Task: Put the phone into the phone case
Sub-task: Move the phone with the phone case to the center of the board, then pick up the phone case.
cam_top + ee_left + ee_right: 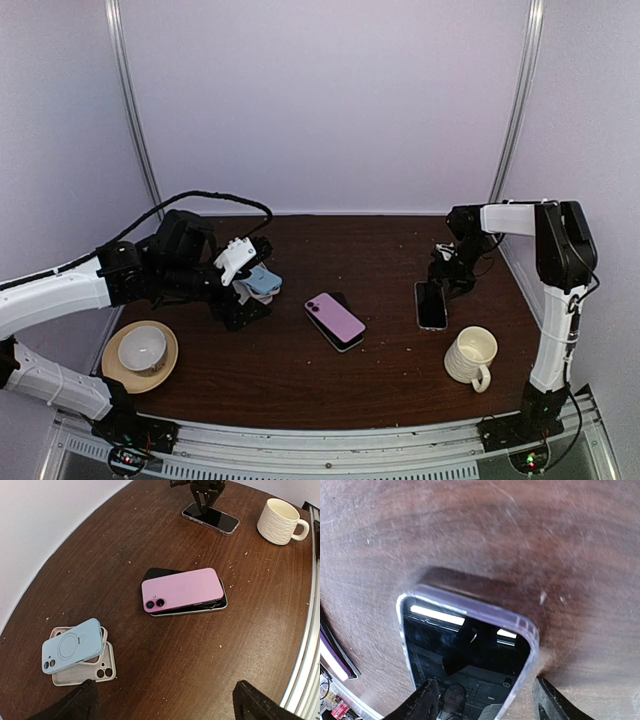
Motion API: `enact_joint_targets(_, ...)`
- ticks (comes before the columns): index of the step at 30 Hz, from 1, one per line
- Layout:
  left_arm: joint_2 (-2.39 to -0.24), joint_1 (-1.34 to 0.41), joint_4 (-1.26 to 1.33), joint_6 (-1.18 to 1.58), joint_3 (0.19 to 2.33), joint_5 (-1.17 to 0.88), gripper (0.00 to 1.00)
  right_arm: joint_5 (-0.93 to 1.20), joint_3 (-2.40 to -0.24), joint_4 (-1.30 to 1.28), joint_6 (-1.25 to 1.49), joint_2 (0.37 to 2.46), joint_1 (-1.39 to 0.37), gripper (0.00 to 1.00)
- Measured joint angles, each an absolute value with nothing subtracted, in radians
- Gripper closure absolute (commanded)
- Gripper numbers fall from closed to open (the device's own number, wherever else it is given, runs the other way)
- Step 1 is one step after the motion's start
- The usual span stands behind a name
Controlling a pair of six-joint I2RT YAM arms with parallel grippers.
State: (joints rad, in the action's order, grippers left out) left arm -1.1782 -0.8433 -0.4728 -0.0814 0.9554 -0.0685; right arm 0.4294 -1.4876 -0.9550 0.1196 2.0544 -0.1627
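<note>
My right pincer [485,701] stands parted over one end of the phone [431,305], which lies screen-up inside a clear case [526,626] on the surface [380,372], near a mug [471,355]. My left pincer [165,707] hangs wide open above stacked cases [80,652].

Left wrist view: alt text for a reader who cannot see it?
A pink-backed phone lies askew on a dark phone, centred on a brown table. At lower left a pale blue case tops other cases; at the top the right tool straddles the end of a clear-cased phone, beside a white mug.
</note>
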Motion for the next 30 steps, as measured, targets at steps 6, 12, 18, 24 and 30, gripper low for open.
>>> enact_joint_targets(6,-1.178,-0.843,-0.472,-0.081,0.955,-0.069,0.02,0.433,-1.503,-0.945,0.109,2.065,-0.179,0.35)
enact_joint_targets(12,-1.178,-0.843,-0.472,-0.081,0.955,-0.069,0.02,0.433,-1.52,-0.945,0.107,2.074,-0.19,0.34)
enact_joint_targets(18,-1.178,-0.843,-0.472,-0.082,0.955,-0.072,0.02,0.432,-1.553,-0.954,0.099,2.081,-0.205,0.34)
enact_joint_targets(24,-1.187,-0.829,-0.472,-0.073,0.955,-0.072,0.03,0.391,-1.585,-0.965,0.104,2.08,-0.217,0.33)
enact_joint_targets(30,-1.316,-0.722,-0.513,0.069,1.028,-0.069,0.08,0.238,-1.604,-1.011,0.109,2.011,-0.261,0.32)
